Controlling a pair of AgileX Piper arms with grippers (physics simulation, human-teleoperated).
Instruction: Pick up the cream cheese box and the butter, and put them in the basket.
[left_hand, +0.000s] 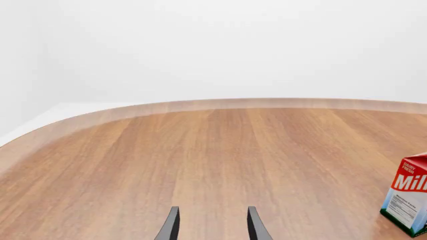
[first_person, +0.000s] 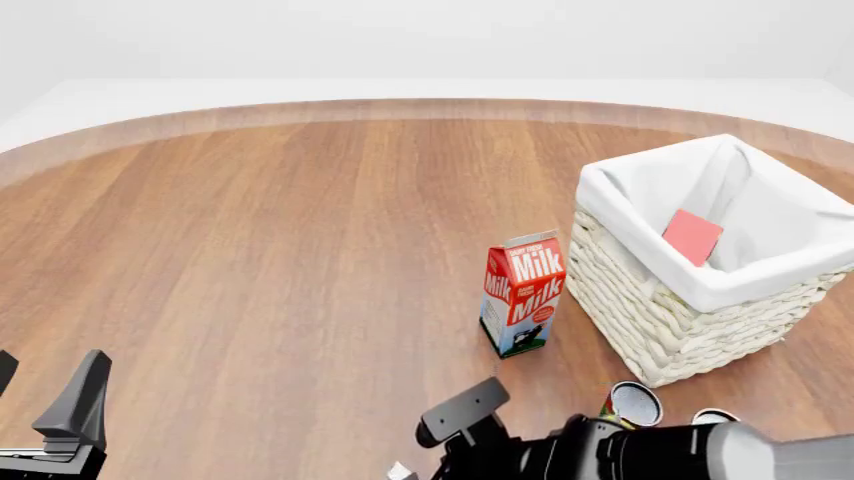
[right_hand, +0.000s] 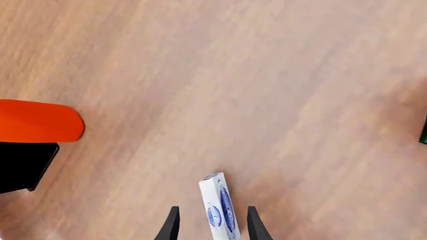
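In the right wrist view the cream cheese box, white with blue print, lies on the wood between the fingers of my right gripper. The jaws are open, with a gap on each side of the box. In the front view only its white corner shows beside my right arm. The butter shows as a red face inside the white wicker basket, leaning on the liner. My left gripper is open and empty over bare table at the near left.
A red-and-white milk carton stands just left of the basket, and it also shows in the left wrist view. Two cans stand in front of the basket near my right arm. An orange object with a black part lies near the cream cheese box.
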